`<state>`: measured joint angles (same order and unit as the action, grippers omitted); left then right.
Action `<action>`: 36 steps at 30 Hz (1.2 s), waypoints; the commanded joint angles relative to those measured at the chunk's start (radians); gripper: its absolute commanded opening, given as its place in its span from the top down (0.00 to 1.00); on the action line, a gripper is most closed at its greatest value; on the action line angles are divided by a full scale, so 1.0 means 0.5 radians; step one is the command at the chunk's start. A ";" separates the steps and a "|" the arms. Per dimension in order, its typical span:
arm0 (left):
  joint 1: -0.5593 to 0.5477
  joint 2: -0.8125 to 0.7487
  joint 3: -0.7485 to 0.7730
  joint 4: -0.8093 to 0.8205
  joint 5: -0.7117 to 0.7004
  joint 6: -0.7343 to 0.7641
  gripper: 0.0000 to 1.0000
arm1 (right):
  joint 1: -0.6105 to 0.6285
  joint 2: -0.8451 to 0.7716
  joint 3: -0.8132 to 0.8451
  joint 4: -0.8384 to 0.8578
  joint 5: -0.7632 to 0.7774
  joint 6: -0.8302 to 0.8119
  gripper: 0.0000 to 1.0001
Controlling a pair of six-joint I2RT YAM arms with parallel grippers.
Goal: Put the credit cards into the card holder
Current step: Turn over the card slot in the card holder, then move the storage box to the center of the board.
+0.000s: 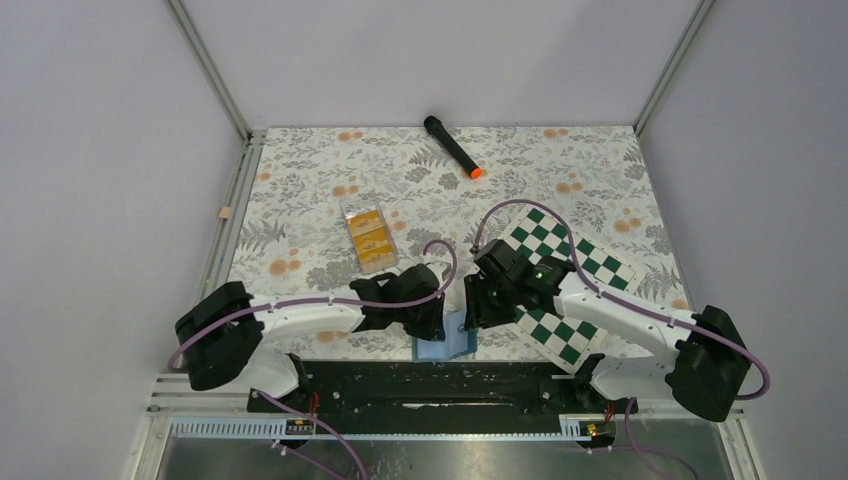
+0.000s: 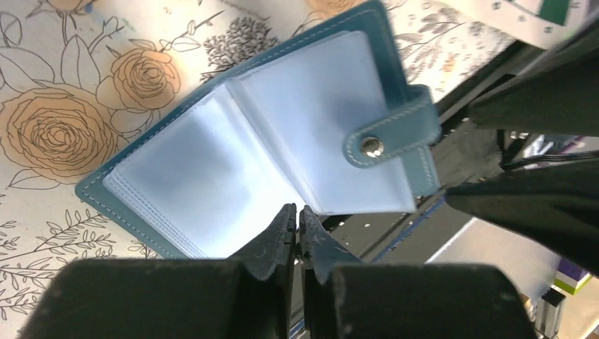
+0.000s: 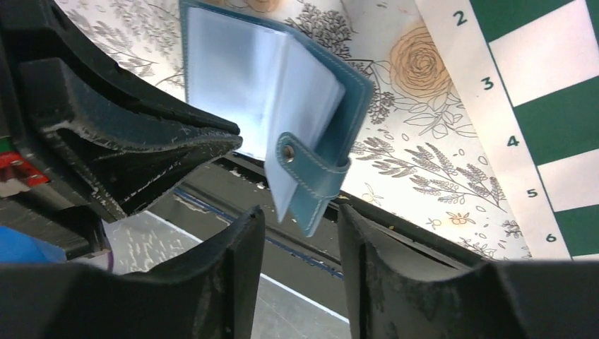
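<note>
Floral tablecloth (image 1: 300,200), white walls around. Nearest, at the table's near edge: card holder (image 2: 282,127) lying open, clear sleeves up, one side looks to overhang the edge. Left gripper (image 2: 297,215) clenched, apparently nipping the sleeves' near edge. Right gripper (image 3: 300,229) released, jaws apart, snap tab (image 3: 311,169) hanging just at its tips. Chessboard (image 1: 570,290) beside the right arm. Further out, credit cards (image 1: 368,240) sit in a clear tray (image 1: 350,207), well apart from the holder. Black microphone (image 1: 452,147) at the far end. Risks: the thin pinch slips and the holder drops off the edge; right jaws closing on the tab could fold it shut.
</note>
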<state>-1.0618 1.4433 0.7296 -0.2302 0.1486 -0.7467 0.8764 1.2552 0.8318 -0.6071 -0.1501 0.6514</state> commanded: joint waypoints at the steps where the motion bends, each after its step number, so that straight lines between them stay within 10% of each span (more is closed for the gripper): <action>1: -0.009 -0.166 0.032 0.006 -0.011 0.047 0.93 | 0.008 -0.084 0.048 0.065 -0.137 -0.064 0.59; 9: -0.009 -0.181 -0.006 -0.027 -0.042 -0.015 0.93 | 0.007 0.061 -0.071 0.408 -0.247 0.085 1.00; 36: 0.001 -0.136 -0.207 0.081 -0.076 -0.060 1.00 | -0.009 0.509 -0.284 0.559 -0.108 0.373 1.00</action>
<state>-1.0611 1.4460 0.6319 -0.1448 0.1459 -0.8021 0.8742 1.5234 0.7330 -0.3607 -0.2169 0.8562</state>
